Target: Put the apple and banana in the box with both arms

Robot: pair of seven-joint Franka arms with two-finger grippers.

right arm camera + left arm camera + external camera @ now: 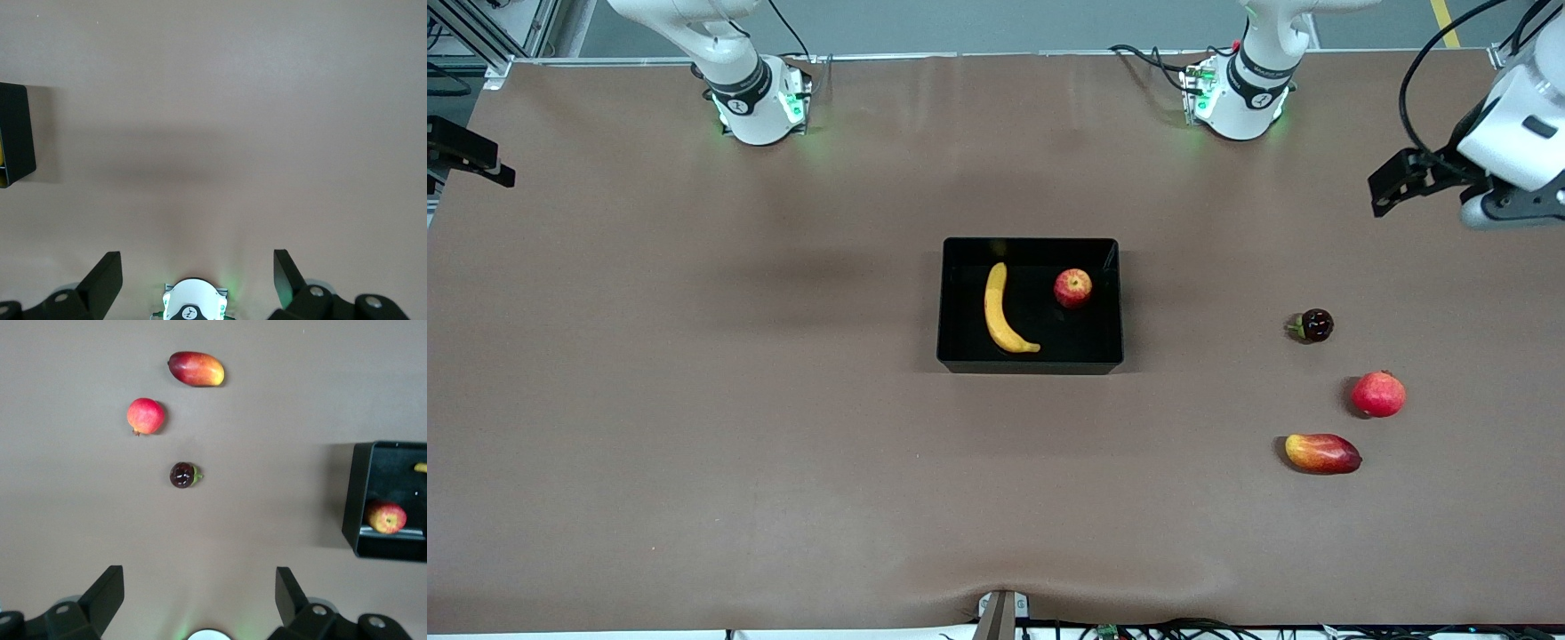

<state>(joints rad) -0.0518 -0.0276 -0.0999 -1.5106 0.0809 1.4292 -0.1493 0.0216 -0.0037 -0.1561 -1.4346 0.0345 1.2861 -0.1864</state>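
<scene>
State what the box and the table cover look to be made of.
Box: probably moulded plastic, glossy black; its walls and floor throw pale reflections around the banana and apple.
Table cover: matte brown sheet, maybe paper or vinyl; it buckles slightly at the edge nearest the front camera.

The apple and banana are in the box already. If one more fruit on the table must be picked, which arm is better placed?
Left. The left gripper is open over the left arm's end of the table, where the mango, pomegranate and a small dark fruit lie. The right wrist view shows no loose fruit.
</scene>
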